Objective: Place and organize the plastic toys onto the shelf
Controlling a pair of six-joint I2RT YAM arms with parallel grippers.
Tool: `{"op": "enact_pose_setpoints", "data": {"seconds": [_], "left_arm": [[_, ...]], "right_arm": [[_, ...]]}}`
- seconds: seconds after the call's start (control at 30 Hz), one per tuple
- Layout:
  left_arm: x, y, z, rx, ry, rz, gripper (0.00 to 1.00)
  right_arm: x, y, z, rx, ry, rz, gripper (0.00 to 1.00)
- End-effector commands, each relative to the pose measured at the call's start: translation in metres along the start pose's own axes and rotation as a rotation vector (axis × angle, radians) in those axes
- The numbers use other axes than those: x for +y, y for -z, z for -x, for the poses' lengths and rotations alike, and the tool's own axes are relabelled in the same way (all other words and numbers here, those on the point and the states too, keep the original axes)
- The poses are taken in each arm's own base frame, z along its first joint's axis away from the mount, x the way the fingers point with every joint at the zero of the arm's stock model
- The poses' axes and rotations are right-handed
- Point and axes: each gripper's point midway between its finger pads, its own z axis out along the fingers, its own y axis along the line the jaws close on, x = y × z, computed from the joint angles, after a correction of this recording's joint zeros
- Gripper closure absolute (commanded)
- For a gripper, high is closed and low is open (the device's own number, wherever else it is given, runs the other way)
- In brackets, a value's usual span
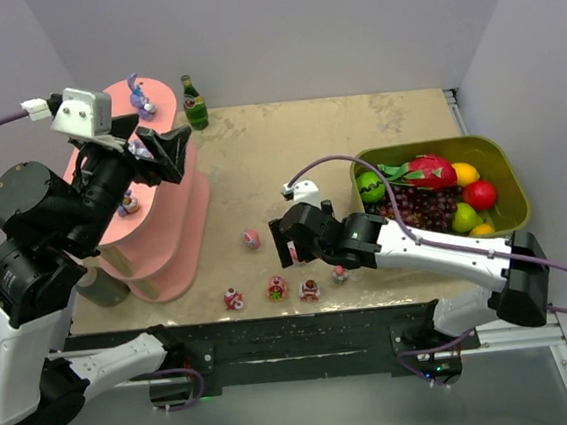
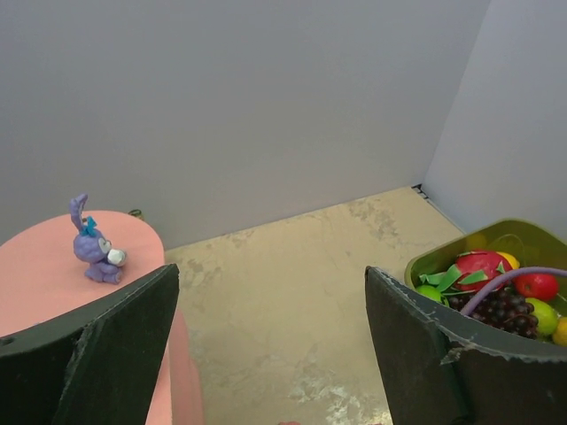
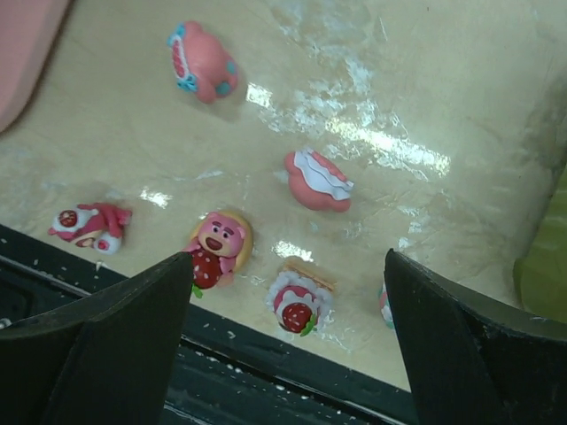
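Five plastic toys (image 3: 217, 248) lie loose on the desk (image 3: 425, 88) beneath my right gripper (image 3: 288, 266), spread wide, empty; perhaps a sixth behind its finger. Likely light, hard, slick: pinch across the body. Left gripper (image 2: 271, 273) wide beside the shelf (image 2: 35, 274).

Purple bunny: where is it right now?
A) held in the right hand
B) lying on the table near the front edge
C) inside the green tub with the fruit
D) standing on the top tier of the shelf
D: the purple bunny stands upright on the pink top tier of the shelf.
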Motion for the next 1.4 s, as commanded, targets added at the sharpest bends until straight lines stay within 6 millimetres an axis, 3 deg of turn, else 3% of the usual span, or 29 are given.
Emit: {"op": "enact_pose_setpoints", "data": {"seconds": [0.0,0.13,0.3,0.5,0.8,1.0,1.23,1.37], "left_arm": [[-0.005,0.006,0.009,-0.028,0.039,-0.035,0.09],[-0.009,0.012,0.005,-0.003,0.052,-0.061,0.07],[-0.012,0.017,-0.001,0.033,0.066,-0.082,0.06],[-0.013,0.022,-0.003,0.044,0.068,-0.095,0.05],[-0.011,0.023,-0.004,0.039,0.053,-0.092,0.04],[-0.007,0.020,-0.006,0.038,0.032,-0.070,0.03],[-0.002,0.017,-0.010,0.045,0.007,-0.042,0.02],[-0.001,0.014,-0.010,0.042,-0.006,-0.032,0.02]], "right_arm": [[-0.010,-0.019,-0.011,0.019,-0.062,-0.074,0.09],[-0.013,-0.039,0.008,-0.025,0.026,0.008,0.11],[-0.017,-0.063,0.017,0.037,0.156,0.161,0.13],[-0.001,-0.086,-0.009,0.205,0.425,0.289,0.17],[-0.006,-0.101,-0.040,0.349,0.538,0.325,0.18],[-0.016,-0.112,-0.053,0.391,0.526,0.269,0.26],[-0.012,-0.118,-0.046,0.331,0.400,0.221,0.56],[-0.013,-0.123,-0.048,0.341,0.335,0.185,0.83]]}}
